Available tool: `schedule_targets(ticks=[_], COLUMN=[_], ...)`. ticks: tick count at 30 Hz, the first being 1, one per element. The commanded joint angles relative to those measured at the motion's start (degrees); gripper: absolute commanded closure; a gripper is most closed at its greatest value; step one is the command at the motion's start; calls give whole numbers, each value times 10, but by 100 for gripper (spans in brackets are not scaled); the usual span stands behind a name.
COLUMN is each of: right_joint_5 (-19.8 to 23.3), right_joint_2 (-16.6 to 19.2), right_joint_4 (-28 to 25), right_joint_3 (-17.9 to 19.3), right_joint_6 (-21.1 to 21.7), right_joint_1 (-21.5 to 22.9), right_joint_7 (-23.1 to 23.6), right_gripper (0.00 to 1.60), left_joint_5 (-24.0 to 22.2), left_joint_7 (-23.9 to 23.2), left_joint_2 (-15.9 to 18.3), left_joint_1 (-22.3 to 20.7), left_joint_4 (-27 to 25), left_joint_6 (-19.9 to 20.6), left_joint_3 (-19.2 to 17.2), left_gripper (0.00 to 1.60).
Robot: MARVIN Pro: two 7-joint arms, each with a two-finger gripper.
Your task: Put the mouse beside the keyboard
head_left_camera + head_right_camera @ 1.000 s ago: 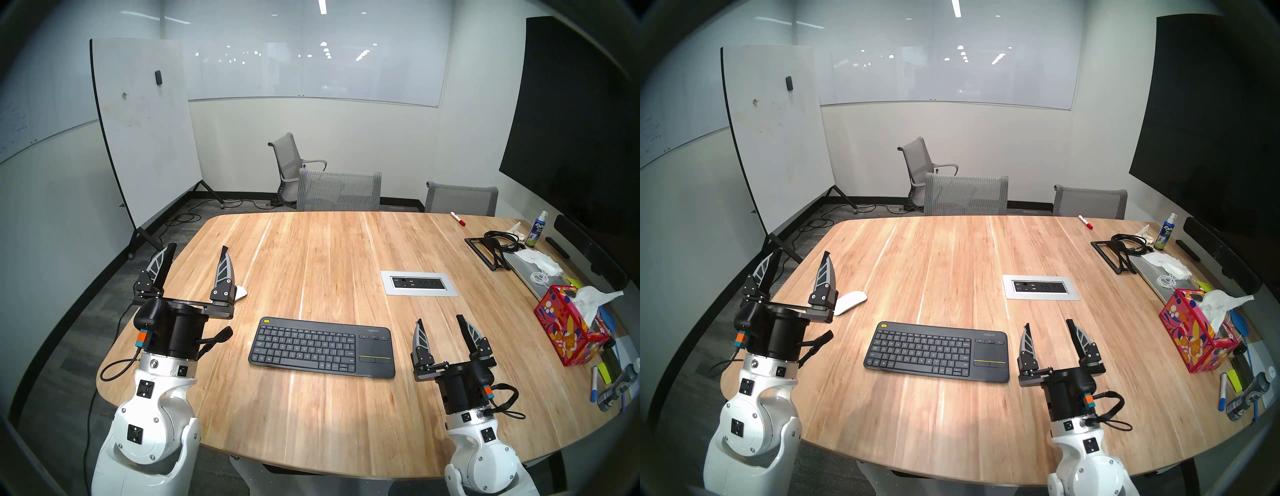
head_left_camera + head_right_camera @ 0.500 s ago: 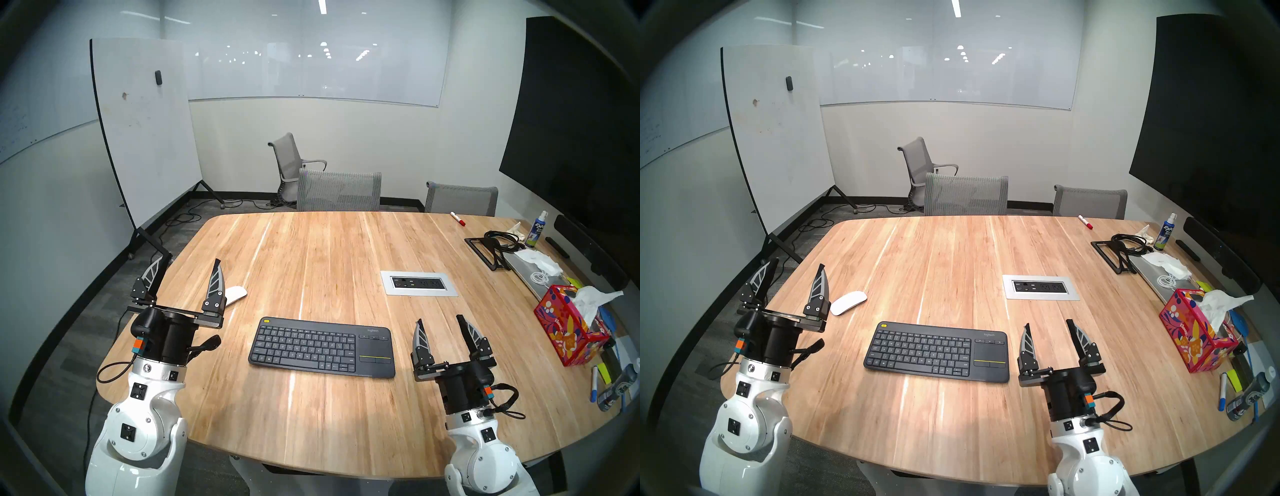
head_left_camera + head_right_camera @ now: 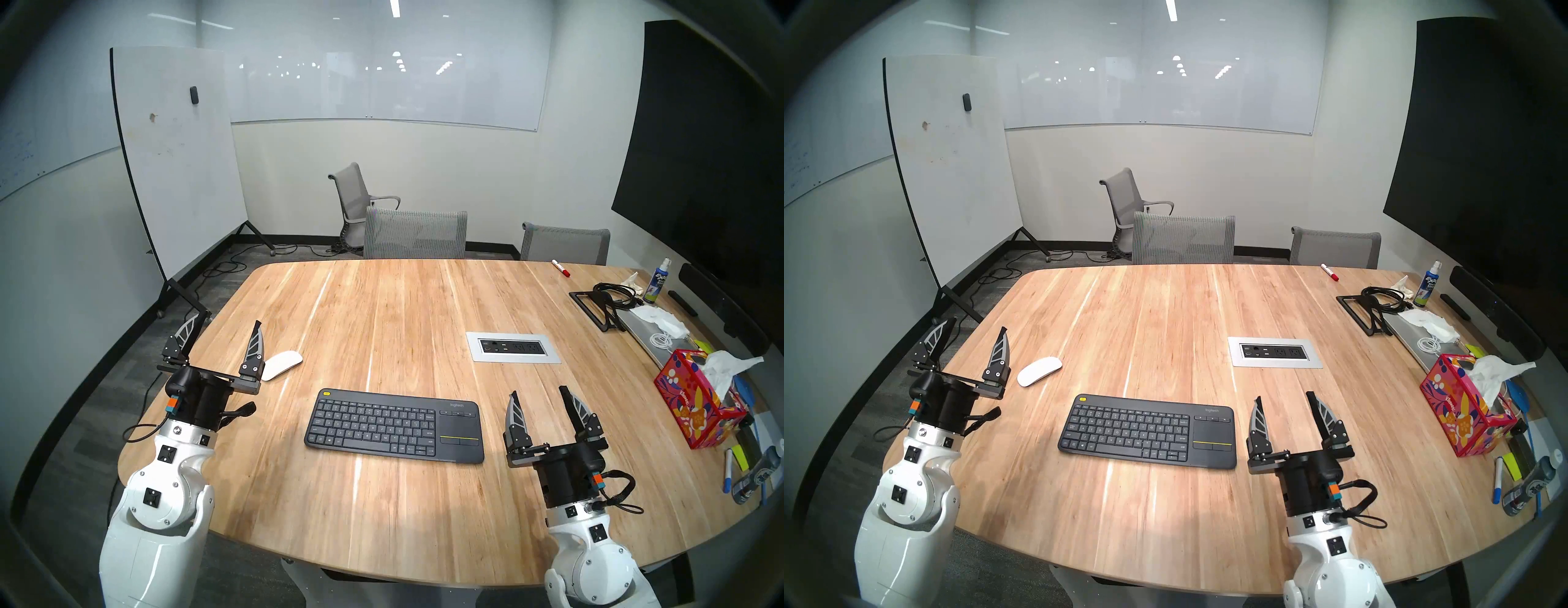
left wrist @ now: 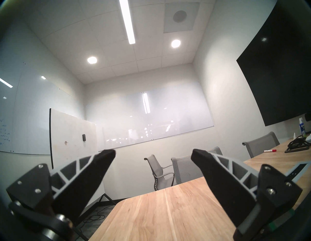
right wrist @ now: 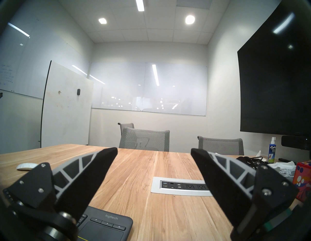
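The mouse (image 3: 281, 365) lies on the bench (image 3: 403, 305) at about ten o'clock from the keyboard (image 3: 394, 426), apart from it, so it needs fetching. The left gripper (image 3: 227, 329) hangs just beside the mouse, fingers spread wide and empty, likely lining up a grasp. The right gripper (image 3: 539, 397) waits at the keyboard's three o'clock end, fingers equally wide and empty.

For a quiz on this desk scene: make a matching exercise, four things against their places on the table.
Things:
1. mouse
2. keyboard
3. socket panel
4. tissue box

Places:
A. set into the table's middle
B. near the table's right edge
C. just right of the left gripper's fingers
D. flat between the two arms, left of the right gripper

Pairs: 1-C, 2-D, 3-A, 4-B
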Motion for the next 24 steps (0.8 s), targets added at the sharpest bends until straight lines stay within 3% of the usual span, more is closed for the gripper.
schedule_targets(ticks=[1,11,24], right_joint_5=[0,0,0], right_joint_2=[0,0,0], right_joint_4=[-10,-9,-10], right_joint_3=[-1,-1,-1], right_joint_6=[-1,-1,-1], right_joint_1=[0,1,0], right_joint_7=[1,1,1], right_gripper=[0,0,0], left_joint_5=[4,13,-17], left_joint_7=[-15,-40,-115], left_joint_2=[27,54,91], left_joint_1=[-47,-105,-136], left_joint_4=[35,126,175], left_joint_6=[-3,-2,26], left_joint_3=[-5,-13,-4], left_gripper=[0,0,0])
